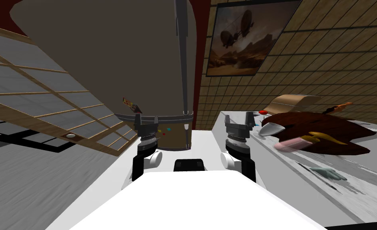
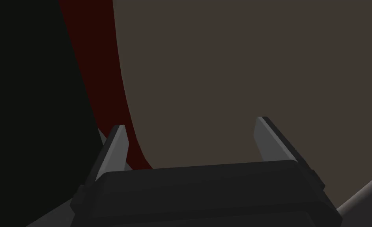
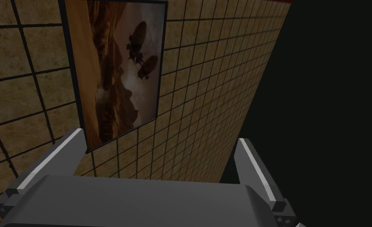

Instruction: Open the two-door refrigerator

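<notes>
Edges first: the tall grey-brown two-door refrigerator (image 1: 115,60) is standing straight ahead of me. A long, thin grey vertical handle (image 1: 181,60) is running down near the door's right edge. A curved grey horizontal bar (image 1: 171,117) is crossing below the door, above a brown lower front dotted with small coloured specks (image 1: 175,137). A strip of dark red wall (image 1: 198,60) is showing just right of the door. Beyond it, the white countertop (image 1: 287,171) is closing in on my right side, its near edge running just beside the right gripper (image 1: 238,119). On my left, grey floor (image 1: 31,179) is lying open below a slanted wood-framed lattice of grey panes (image 1: 43,92).

Now the pincers. The left gripper (image 1: 147,119) is hovering in front of the horizontal bar, and I cannot tell whether it is touching. Its blades are standing spread wide, pinching nothing, with the flat door face beyond them in the left wrist view. The right gripper is hanging near the counter's edge, also spread wide and holding nothing.
</notes>
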